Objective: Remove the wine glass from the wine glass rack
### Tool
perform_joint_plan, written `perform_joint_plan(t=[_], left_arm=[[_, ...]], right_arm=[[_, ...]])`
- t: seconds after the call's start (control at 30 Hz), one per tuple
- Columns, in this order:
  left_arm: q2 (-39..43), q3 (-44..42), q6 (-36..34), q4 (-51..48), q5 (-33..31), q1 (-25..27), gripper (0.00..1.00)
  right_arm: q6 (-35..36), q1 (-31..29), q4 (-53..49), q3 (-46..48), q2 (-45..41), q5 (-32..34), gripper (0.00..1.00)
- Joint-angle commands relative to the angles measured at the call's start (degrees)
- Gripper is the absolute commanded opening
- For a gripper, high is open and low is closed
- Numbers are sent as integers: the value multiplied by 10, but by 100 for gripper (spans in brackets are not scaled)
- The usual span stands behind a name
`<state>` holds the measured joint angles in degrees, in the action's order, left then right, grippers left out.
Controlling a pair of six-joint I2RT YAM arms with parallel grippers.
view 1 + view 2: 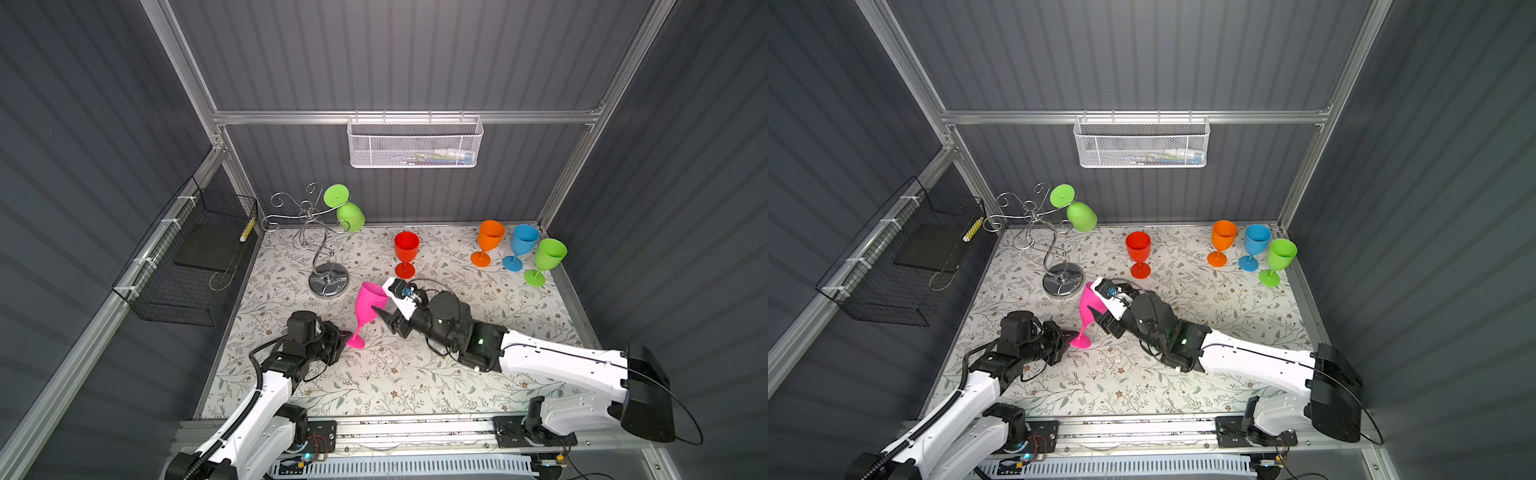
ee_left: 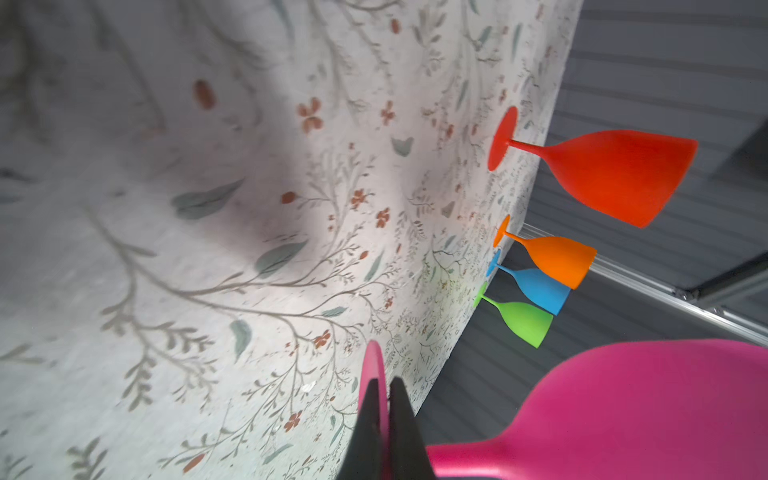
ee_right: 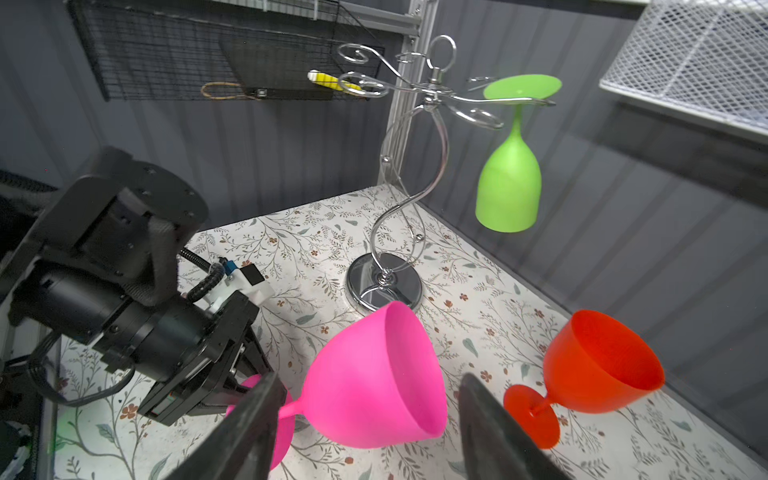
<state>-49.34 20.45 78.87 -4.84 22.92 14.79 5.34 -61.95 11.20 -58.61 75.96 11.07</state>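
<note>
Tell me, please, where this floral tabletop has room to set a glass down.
Bare: the floral tabletop's near strip by the aluminium front rail; the gap between the red plastic wine glass and the orange one. Crowded: beside it, the blue plastic wine glass and upright green plastic wine glass stand close.

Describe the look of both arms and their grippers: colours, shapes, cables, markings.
Both the left arm and right arm have white shells with black joints and motor housings. A ribbed black hose runs along the left one; a thin black cable loops off the right, which shows a green light. The left gripper and right gripper have black, tapered wedge fingers.
</note>
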Motion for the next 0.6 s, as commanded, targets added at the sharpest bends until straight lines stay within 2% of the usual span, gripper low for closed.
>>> perform_joint_plan(t=[0.0,0.13,0.27,0.4,0.57], left_arm=[[-5,2,-54,92,32,-4,1],[-13,10,-90,112,45,-4,2],[-16,7,-114,136,57,-4,2],[-11,-4,-125,168,62,-4,0],[-8,-15,-132,201,67,-4,0]], right_arm=[[-67,15,-171,-67,-10,-29,68],[-120,36,-276,-152,2,-46,64],[-170,58,-359,-224,19,-89,59],[-206,62,-414,-280,38,-119,54],[-241,62,-458,-321,62,-125,51]])
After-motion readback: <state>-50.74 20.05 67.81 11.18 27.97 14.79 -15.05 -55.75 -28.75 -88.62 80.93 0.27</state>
